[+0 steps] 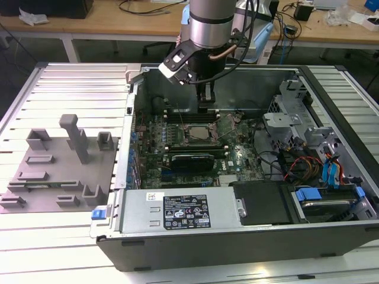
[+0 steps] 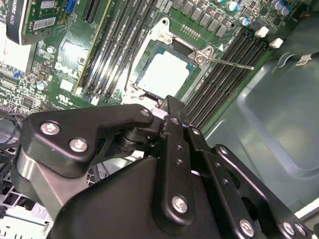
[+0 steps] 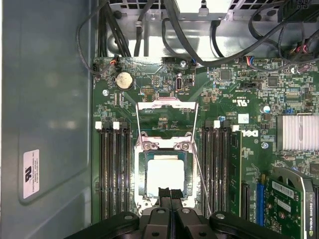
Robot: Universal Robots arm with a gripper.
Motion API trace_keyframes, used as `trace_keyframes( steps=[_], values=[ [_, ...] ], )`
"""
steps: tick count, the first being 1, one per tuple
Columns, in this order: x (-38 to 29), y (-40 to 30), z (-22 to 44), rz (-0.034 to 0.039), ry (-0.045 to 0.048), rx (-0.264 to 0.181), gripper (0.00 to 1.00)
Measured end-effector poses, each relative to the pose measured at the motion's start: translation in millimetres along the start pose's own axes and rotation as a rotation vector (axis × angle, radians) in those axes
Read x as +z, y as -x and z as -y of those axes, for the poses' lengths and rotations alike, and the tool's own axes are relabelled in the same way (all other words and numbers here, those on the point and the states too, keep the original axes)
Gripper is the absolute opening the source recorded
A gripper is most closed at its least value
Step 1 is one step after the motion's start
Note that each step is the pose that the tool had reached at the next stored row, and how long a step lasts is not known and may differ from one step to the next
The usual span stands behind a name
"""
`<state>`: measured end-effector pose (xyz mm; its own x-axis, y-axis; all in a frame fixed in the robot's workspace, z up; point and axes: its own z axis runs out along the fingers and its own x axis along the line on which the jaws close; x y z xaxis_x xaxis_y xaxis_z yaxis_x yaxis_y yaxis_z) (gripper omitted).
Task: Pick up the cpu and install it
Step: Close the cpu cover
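I am holding my gripper (image 3: 170,191) above the motherboard (image 3: 239,94) — my fingers (image 3: 163,194) are pressing together, gripping nothing. The cpu (image 3: 166,172) is lying flat in the open socket (image 3: 141,175) — close to my fingertips.

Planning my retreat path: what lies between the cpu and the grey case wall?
In the first wrist view, rows of black memory slots lie between the cpu and the grey case wall.
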<state>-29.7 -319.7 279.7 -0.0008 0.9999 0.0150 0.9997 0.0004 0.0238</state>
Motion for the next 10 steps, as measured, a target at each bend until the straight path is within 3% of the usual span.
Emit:
trace_keyframes(
  steps=[4, 10],
  values=[
    [0.4, 0.0, -0.3, -0.0001, 0.0, 0.0, 0.11],
    [0.8, 0.3, -17.5, -0.0001, 0.0001, 0.0, 0.11]
  ],
)
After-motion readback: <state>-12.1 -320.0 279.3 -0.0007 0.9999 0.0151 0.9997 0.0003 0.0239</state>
